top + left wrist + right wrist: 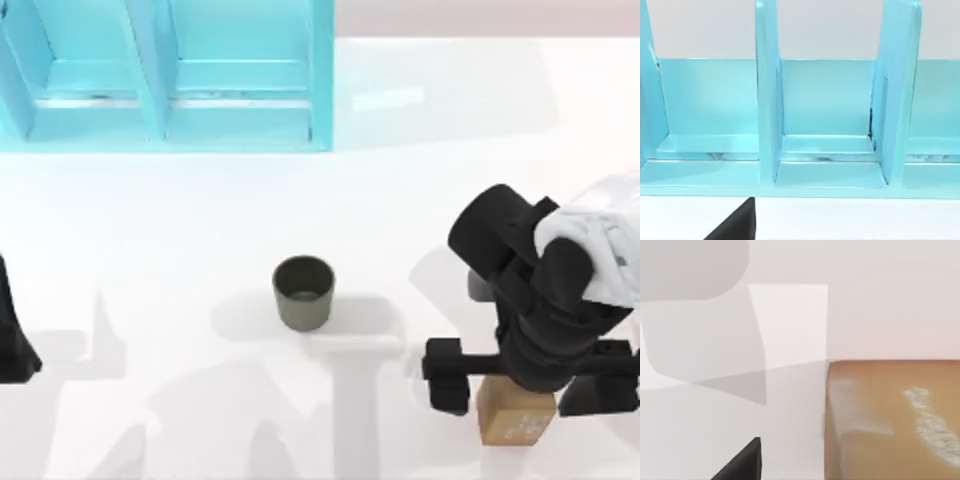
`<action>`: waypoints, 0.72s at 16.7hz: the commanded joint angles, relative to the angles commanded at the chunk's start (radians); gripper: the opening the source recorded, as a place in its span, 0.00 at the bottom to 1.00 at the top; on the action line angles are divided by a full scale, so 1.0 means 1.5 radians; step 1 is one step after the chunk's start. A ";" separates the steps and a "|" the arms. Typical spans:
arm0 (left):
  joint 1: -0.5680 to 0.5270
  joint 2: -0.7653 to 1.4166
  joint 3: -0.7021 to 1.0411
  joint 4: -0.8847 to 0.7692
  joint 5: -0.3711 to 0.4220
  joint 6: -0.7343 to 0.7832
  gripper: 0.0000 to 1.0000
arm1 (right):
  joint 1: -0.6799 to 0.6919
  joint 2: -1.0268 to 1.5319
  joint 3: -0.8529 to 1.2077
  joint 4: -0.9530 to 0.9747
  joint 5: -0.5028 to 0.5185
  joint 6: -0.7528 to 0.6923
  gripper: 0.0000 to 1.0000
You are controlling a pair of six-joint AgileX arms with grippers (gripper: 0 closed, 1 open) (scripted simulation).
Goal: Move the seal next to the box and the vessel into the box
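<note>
- The right hand [515, 375] hangs directly over the seal [515, 417], near the worktop's [180, 250] front edge towards its right corner; its two dark fingers stand out to either side of the block, spread and not touching it, so the hand is released and holds nothing
- The move to come turns on this: the seal lies straight below the right hand, between the lines of the fingers, so a plain descent should bring them down around it. The block is cube-like, with no long axis to line up with
- In the right wrist view the seal's [890, 420] tan top face sits close under the camera, with a faint white mark on it
- The vessel [303, 292] stands upright and alone near the middle of the worktop, well apart from the seal
- The box [170, 110], pale blue with upright dividers, runs along the back edge towards the left corner; neither task thing is near it yet
- The left hand [15, 345] is parked at the left edge; I cannot tell its state
- Count: one seal, one vessel, one box, two arms
</note>
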 joint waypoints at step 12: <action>0.000 0.000 0.000 0.000 0.000 0.000 1.00 | 0.000 0.000 0.000 0.000 0.000 0.000 0.00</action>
